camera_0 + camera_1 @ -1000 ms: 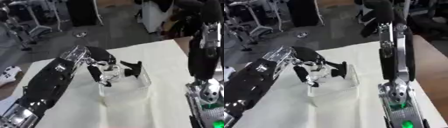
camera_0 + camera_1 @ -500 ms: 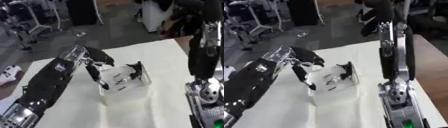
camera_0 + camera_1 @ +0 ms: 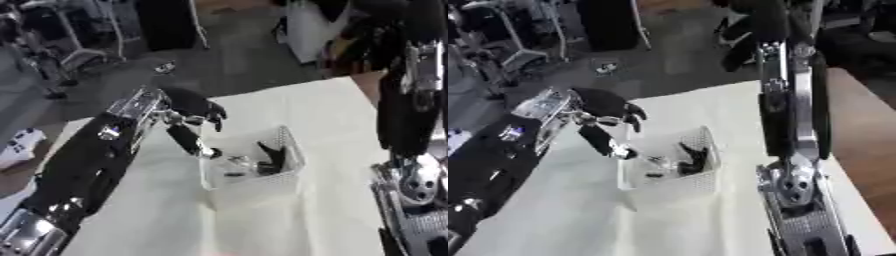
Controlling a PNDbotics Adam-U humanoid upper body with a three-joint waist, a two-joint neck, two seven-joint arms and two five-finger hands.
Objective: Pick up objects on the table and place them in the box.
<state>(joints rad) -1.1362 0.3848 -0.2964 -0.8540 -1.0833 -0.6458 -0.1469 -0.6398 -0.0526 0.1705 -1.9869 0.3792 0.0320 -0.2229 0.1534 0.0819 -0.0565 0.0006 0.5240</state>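
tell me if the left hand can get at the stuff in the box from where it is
Probably yes. The left hand hangs open just over the near-left rim of the box, whose top is open, with nothing between it and the dark objects inside.

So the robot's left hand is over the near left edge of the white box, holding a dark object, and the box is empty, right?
Not quite: the box isn't empty. The left eye view shows dark objects already lying inside it. The left hand is at the box's left edge, but nothing shows in its fingers.
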